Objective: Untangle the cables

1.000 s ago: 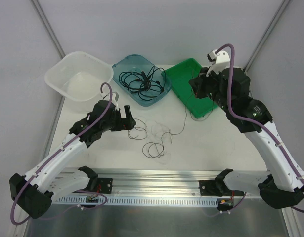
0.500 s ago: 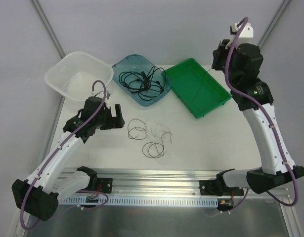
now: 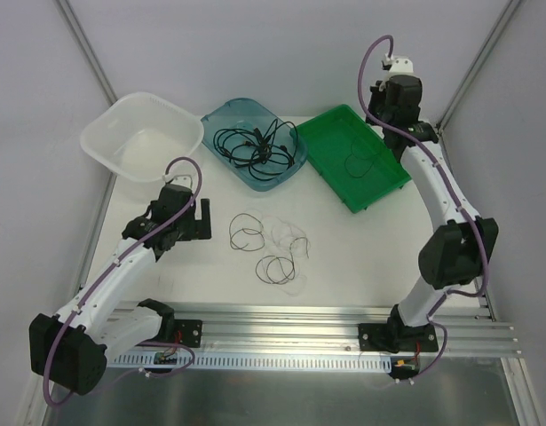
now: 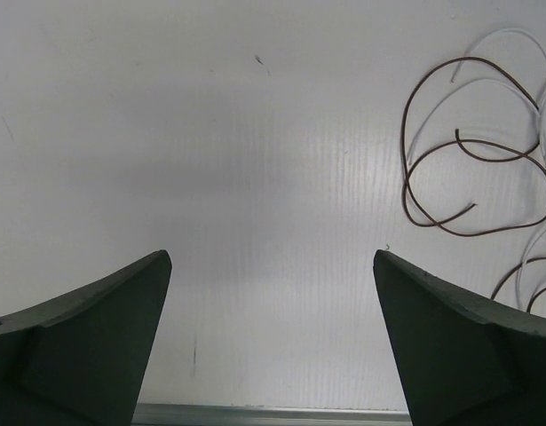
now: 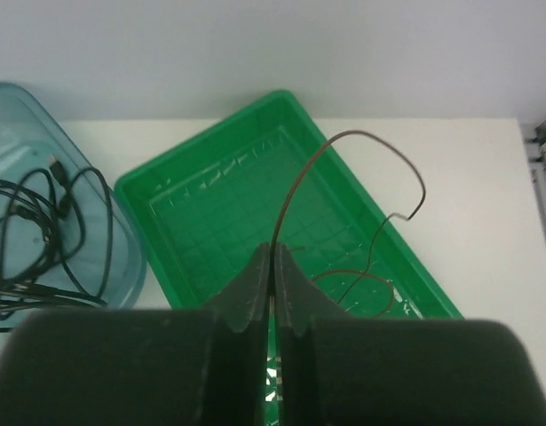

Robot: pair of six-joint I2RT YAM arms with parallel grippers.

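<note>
place: robotics lab cell | cues: white table, grey panel walls, aluminium rail

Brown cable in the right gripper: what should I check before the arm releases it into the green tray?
1. Grip: right gripper shut on brown cable: ok.
2. Target: cable's lower loop lies inside green tray: ok.
3. Separation: apart from black tangle in blue tray: ok.
4. Other arm: left gripper open, empty: ok.
5. Cable end hidden below the grip: cannot tell.
6. All untangled: loose cables overlap on table: not ok.
</note>
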